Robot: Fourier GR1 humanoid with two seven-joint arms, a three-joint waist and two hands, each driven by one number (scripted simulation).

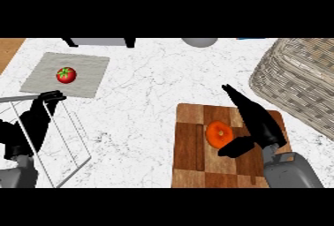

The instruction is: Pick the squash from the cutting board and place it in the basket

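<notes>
Looking down at the white marbled bench (pixel 143 88), you find your left hand (pixel 36 123) at the far left edge, fingers gripping the top bar of a thin wire rack (pixel 65 141) and holding it at an angle. Just beyond it sits a grey cloth mat (pixel 88 73) carrying a red tomato (pixel 66 74) with a green top. Along the far edge you can see a dark-legged object (pixel 98 42) and part of a grey rounded thing (pixel 199 42); what they are you cannot tell.

Moving right, the wooden cutting board (pixel 192 150) lies near the lower middle, and the orange squash (pixel 219 133) sits on it, toward its centre. Your right hand (pixel 257 126) is over the board just beside the squash on its right: the fingers stretch out straight away from you, the thumb reaches under the squash's near side, and nothing is gripped. The woven basket (pixel 297 81) stands at the far right, apart from the board's corner.
</notes>
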